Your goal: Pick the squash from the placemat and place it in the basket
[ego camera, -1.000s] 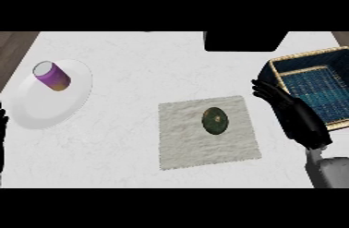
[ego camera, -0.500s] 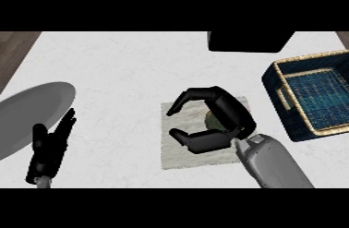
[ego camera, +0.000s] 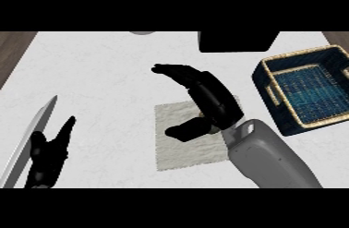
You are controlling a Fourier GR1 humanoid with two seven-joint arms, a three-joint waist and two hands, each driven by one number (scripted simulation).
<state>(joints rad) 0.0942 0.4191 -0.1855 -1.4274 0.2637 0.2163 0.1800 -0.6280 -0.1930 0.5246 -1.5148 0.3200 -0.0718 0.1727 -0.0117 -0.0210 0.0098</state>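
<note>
Two hands, fingers straight: right hand point(ego camera: 208, 100) over placemat point(ego camera: 181, 151), left hand point(ego camera: 48, 155) lower-left; squash hidden, axis unreadable.

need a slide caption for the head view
Right hand over the placemat, squash out of sight, basket at the right.

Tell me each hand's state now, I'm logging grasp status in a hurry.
Left hand: open, holding nothing, resting at the lower left.
Right hand: open, fingers stretched out over the placemat; the squash is not visible.

Right hand point(ego camera: 211, 102) over placemat point(ego camera: 177, 153), basket point(ego camera: 300, 55) beside
</note>
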